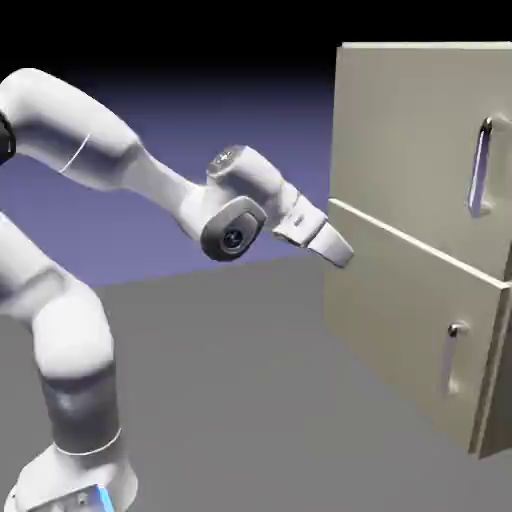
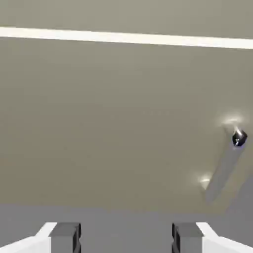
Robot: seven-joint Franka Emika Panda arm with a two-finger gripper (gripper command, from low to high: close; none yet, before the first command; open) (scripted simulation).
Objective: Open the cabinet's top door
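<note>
Beige top door is shut — approach step. Gripper wide, empty. Next: up and across to its silver handle.

The exterior view looks from off to the side. It shows the arm at the left and the cabinet at the right. The hand view sits on the arm, close up, and faces the cabinet's front. Both see the pale line and the low handle, at the hand view's lower right.
</note>
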